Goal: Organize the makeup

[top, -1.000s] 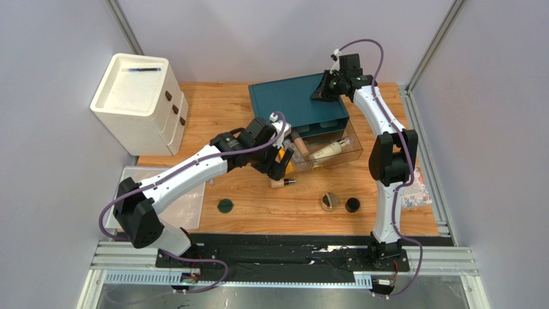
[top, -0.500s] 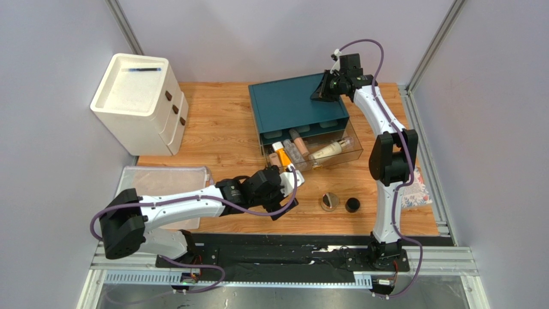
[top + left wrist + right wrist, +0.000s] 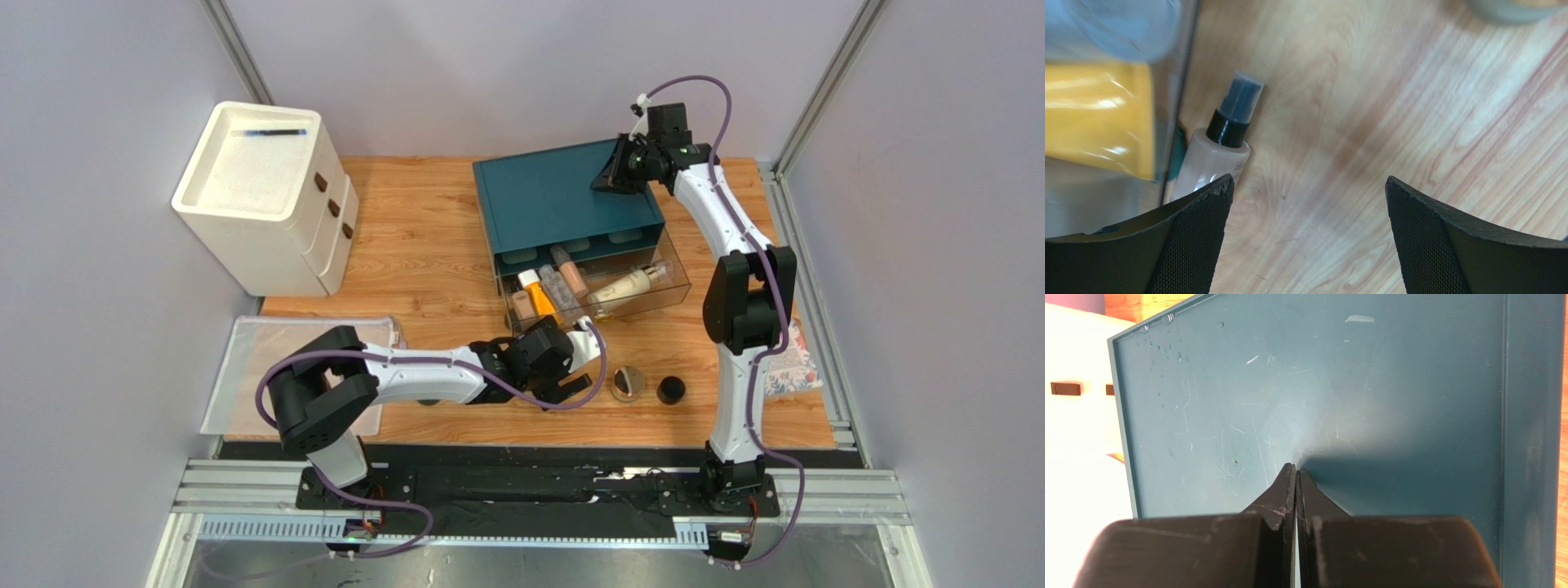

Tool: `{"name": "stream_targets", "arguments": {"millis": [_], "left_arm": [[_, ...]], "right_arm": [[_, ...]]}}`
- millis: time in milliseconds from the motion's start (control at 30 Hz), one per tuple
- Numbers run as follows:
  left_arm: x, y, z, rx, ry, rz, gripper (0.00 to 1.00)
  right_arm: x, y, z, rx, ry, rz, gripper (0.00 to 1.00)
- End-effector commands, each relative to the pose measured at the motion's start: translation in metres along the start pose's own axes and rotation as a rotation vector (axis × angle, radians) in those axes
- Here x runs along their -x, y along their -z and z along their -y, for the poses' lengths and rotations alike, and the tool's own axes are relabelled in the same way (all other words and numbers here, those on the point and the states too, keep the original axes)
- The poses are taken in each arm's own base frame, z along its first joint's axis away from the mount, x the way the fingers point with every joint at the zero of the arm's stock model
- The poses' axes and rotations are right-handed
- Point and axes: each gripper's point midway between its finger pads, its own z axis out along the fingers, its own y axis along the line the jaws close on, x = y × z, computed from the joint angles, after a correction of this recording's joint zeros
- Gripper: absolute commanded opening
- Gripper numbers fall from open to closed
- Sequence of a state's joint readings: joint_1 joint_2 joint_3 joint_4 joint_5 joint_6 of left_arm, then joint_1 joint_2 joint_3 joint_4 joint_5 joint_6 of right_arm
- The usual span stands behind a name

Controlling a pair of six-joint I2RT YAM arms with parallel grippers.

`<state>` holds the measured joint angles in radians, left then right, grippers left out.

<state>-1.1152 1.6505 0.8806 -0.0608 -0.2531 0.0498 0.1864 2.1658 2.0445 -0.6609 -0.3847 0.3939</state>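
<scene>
Beige foundation bottle, black pump cap, lies on wooden table just beside clear drawer. Left gripper hovers over it, jaws spread. Likely light, hard, slick, apt to roll: grip across body, not cap. Right gripper, jaws pressed together, tip down on teal box.

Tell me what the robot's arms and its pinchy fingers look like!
Both the left arm and the right arm are slim white tubes with chunky black joints, and a purple cable loops along each. The left gripper has wide black fingers with a fine mesh-textured face. The right gripper has black fingers tapering to thin, scuffed tips.
</scene>
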Motion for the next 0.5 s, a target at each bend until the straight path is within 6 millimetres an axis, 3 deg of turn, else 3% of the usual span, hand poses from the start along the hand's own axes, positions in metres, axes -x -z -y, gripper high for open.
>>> {"name": "stream_targets", "arguments": {"millis": [0, 100, 300, 467], "left_arm": [[0.038, 0.003, -0.022, 0.110, -0.003, 0.087, 0.96], [0.039, -0.007, -0.021, 0.107, -0.039, 0.067, 0.97], [0.024, -0.026, -0.015, 0.101, -0.058, -0.041, 0.98], [0.017, -0.026, -0.030, 0.147, -0.027, -0.072, 0.99]], "right_arm": [[-0.078, -0.017, 0.064, -0.201, -0.071, -0.248, 0.00], [-0.080, -0.019, 0.065, -0.198, -0.075, -0.256, 0.00], [-0.082, -0.021, 0.067, -0.198, -0.074, -0.262, 0.00], [-0.082, -0.021, 0.070, -0.204, -0.077, -0.263, 0.00]]}}
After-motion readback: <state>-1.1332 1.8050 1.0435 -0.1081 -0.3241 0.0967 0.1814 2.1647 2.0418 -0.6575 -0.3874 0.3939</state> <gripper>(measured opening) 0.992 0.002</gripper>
